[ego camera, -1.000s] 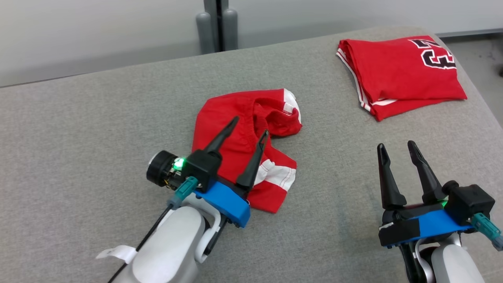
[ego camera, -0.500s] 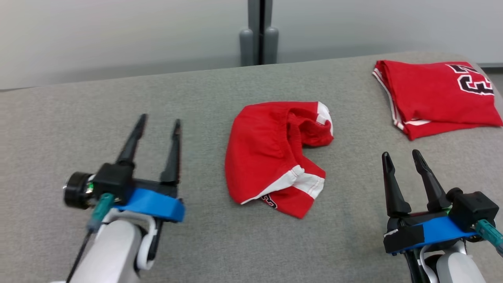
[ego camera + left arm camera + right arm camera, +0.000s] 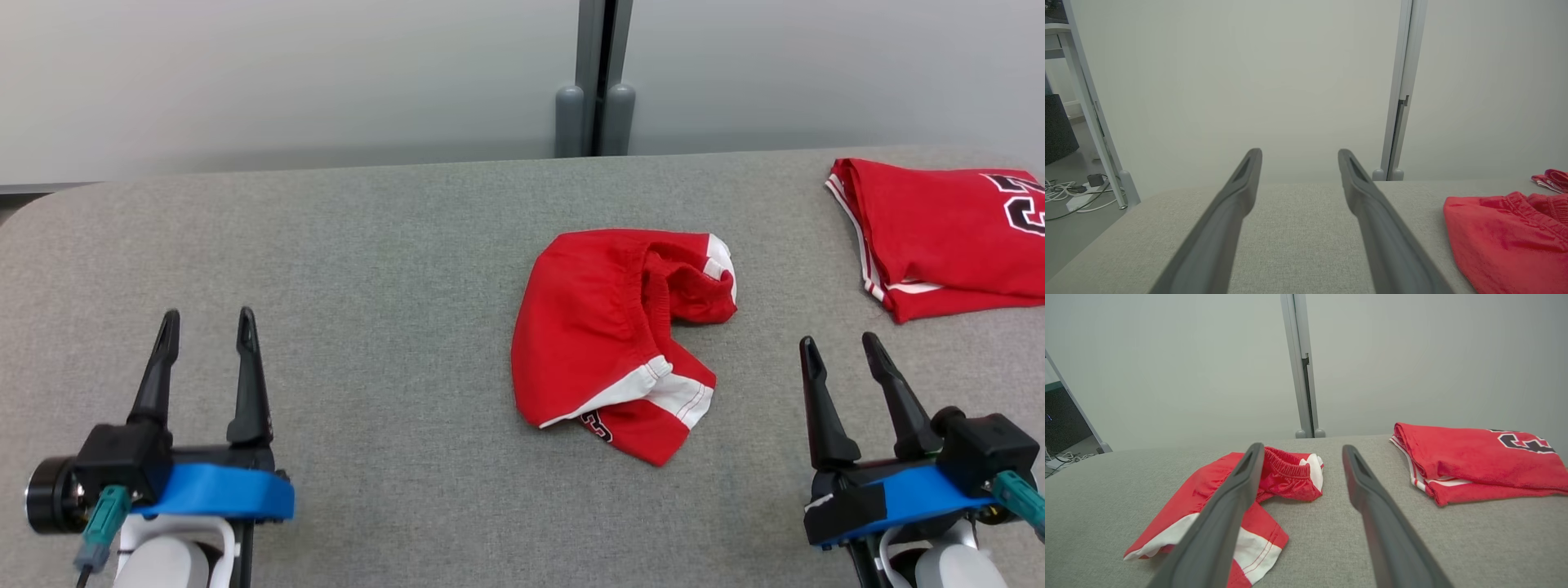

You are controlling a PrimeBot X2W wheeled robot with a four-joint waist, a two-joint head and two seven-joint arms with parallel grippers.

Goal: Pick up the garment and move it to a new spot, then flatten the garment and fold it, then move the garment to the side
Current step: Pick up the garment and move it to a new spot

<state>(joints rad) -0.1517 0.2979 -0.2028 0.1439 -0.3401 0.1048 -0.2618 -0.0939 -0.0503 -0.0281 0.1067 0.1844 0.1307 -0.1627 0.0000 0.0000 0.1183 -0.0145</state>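
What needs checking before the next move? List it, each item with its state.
1. left gripper open, empty: ok.
2. right gripper open, empty: ok.
3. shorts lie between the grippers, touching neither: ok.
4. shorts flat: not ok, crumpled.
5. shorts apart from jersey: ok.
6. anything hidden under the shorts' folds: cannot tell.

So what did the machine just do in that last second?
The open left gripper drew back from over the crumpled red-and-white shorts to its own left, above bare grey fabric tabletop; nothing was grasped. The head view also turned. The shorts and the folded red jersey stayed put; the open right gripper shifted slightly.
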